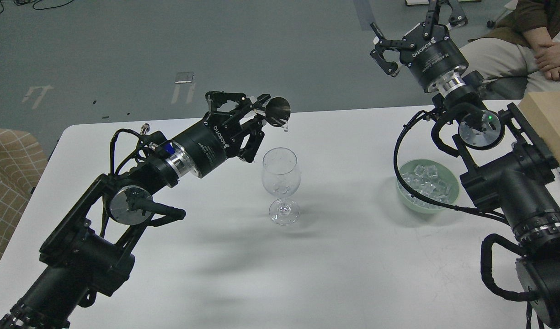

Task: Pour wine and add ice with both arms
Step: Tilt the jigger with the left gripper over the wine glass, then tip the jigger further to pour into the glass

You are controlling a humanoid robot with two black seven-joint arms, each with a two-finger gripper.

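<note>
- The left tool [257, 112], at centre-left of the frame, pinches a small metal cup [278, 111] that is tipped on its side, its round mouth facing the camera.
- A clear drop or cube hangs at the cup's lower rim, above and apart from the wine glass [281, 185]; which of the two it is cannot be told.
- The wine glass stands upright on the white bench [344, 256], near the middle of the frame, just below and right of the left tool.
- Any wine in the glass is too faint to make out; only some clear glints show low in the bowl.
- The right tool [410, 25], at the upper right of the frame, is raised well above the bench with its fingers spread and nothing between them.
- The ice [426, 180] lies heaped in a pale green bowl [410, 198] at the right of the bench, partly behind the right arm's cable.
- A wooden block [552, 123] sits at the right edge.
- A seated person [531, 45] is in the upper right corner.
</note>
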